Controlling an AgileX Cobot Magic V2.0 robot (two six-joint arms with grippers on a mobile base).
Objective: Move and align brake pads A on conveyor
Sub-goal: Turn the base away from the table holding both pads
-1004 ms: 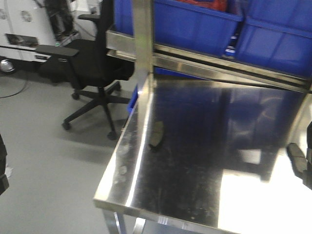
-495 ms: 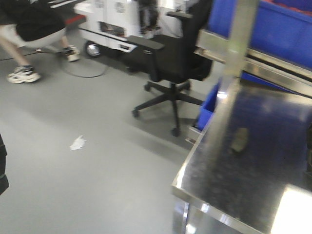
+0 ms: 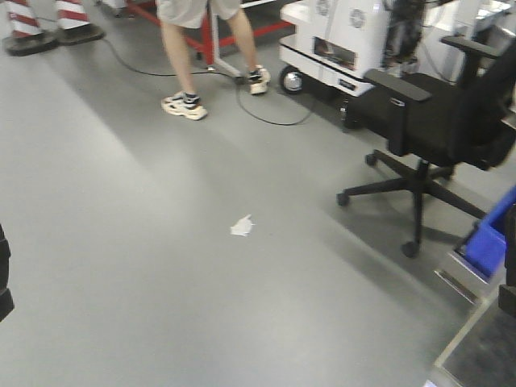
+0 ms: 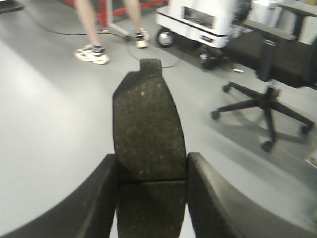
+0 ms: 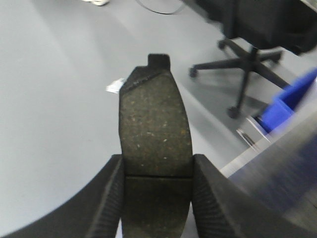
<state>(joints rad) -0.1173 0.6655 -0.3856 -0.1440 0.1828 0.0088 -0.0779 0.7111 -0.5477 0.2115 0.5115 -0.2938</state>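
Two brake pads A show, one in each wrist view. In the left wrist view a dark grey-brown pad (image 4: pixel 148 119) with a centre groove sticks out forward, and my left gripper (image 4: pixel 151 163) is shut on its sides. In the right wrist view a matching pad (image 5: pixel 154 124) is held the same way, with my right gripper (image 5: pixel 157 166) shut on it. Both pads hang in the air above the grey floor. The conveyor is out of view.
A black office chair (image 3: pixel 435 121) stands at the right, with a blue bin (image 3: pixel 492 242) and the steel table's corner (image 3: pixel 476 355) below it. A person's legs (image 3: pixel 193 56), a white machine (image 3: pixel 347 32), a floor cable and a paper scrap (image 3: pixel 242 226) are ahead.
The front view has swung left, away from the steel table. The table and the pad lying on it have slid out to the right, and open floor now fills the frame.
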